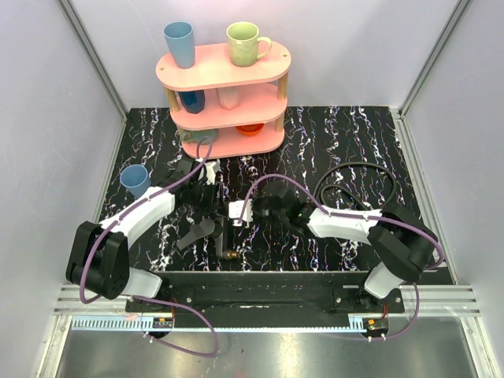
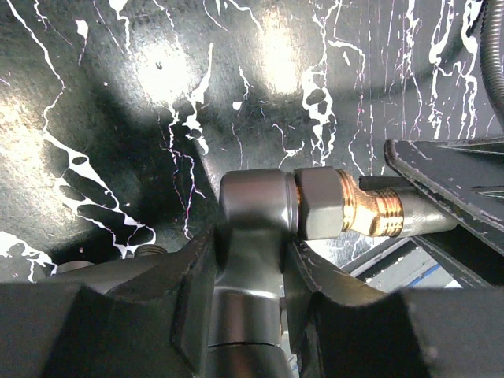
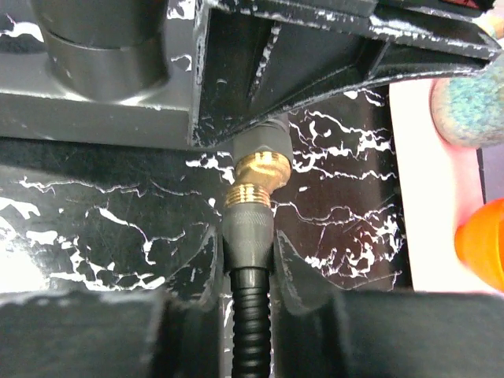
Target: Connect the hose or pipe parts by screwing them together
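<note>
My left gripper (image 2: 250, 244) is shut on the stem of the dark-grey nozzle piece (image 2: 250, 201). Its brass connector (image 2: 370, 211) points right, toward the right gripper's dark fingers (image 2: 449, 169). In the right wrist view my right gripper (image 3: 246, 240) has its fingers pressed on both sides of the grey collar (image 3: 248, 224) at the end of the black ribbed hose (image 3: 252, 315). The collar's brass thread meets the nozzle's brass connector (image 3: 264, 169) under the left gripper's finger (image 3: 315, 47). From above, both grippers meet near the mat's front centre (image 1: 224, 224), and the hose (image 1: 354, 168) loops away to the right.
A pink three-tier shelf (image 1: 224, 87) with cups stands at the back centre; its edge (image 3: 409, 197) and an orange thing (image 3: 484, 248) show in the right wrist view. A blue cup (image 1: 135, 179) stands on the black marbled mat (image 1: 339, 134) at left. Grey walls close in both sides.
</note>
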Available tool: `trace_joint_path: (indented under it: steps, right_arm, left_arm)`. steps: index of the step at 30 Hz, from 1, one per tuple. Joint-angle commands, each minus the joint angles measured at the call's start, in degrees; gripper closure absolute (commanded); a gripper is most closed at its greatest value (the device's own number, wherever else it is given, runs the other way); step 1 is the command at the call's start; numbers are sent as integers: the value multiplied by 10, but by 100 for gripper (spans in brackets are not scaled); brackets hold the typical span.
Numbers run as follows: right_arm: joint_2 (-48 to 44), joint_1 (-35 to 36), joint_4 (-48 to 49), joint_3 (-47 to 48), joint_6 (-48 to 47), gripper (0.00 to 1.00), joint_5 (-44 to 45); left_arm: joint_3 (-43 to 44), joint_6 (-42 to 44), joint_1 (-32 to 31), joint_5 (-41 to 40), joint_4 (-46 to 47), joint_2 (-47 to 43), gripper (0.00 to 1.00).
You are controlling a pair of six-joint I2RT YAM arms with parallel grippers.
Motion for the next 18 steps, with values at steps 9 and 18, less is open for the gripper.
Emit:
trace_joint_path:
  steps: [9, 18]
  right_arm:
    - [53, 14, 22, 80, 234, 100, 9]
    - [73, 3, 100, 62, 483, 100, -26]
  left_arm:
    - [-13, -72, 2, 45, 133, -42, 100]
    - [-62, -124, 2, 39, 242, -44, 100]
